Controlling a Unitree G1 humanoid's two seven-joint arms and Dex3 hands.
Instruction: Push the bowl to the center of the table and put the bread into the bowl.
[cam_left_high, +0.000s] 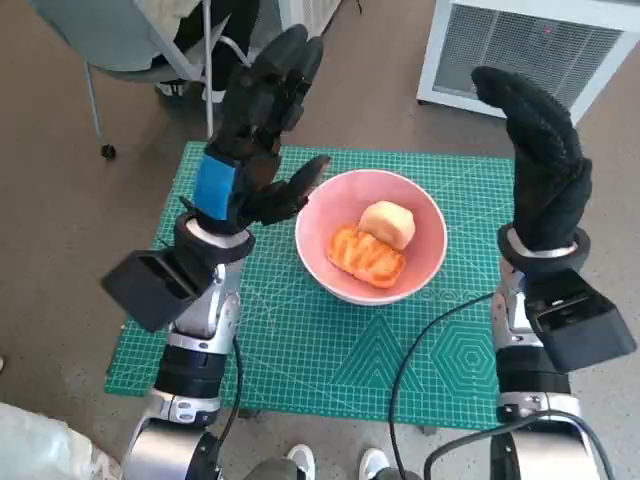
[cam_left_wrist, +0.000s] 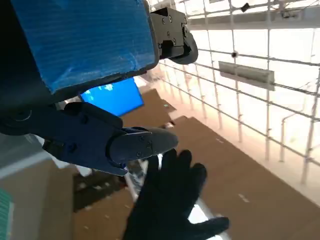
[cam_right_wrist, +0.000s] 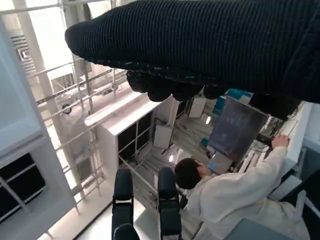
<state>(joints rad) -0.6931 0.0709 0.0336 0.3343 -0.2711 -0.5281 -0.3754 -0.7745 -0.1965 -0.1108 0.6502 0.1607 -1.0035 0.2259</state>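
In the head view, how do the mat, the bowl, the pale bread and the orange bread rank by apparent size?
1. Mat
2. Bowl
3. Orange bread
4. Pale bread, only slightly smaller than the orange bread

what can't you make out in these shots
- Table corner under the left hand: head view, the raised hand covers it.
- Bowl and bread: absent from both wrist views, which point up at the room.
- Right hand fingers: head view shows only the glove's back; right wrist view shows a dark band.
- Person: right wrist view, cut by the frame edge.
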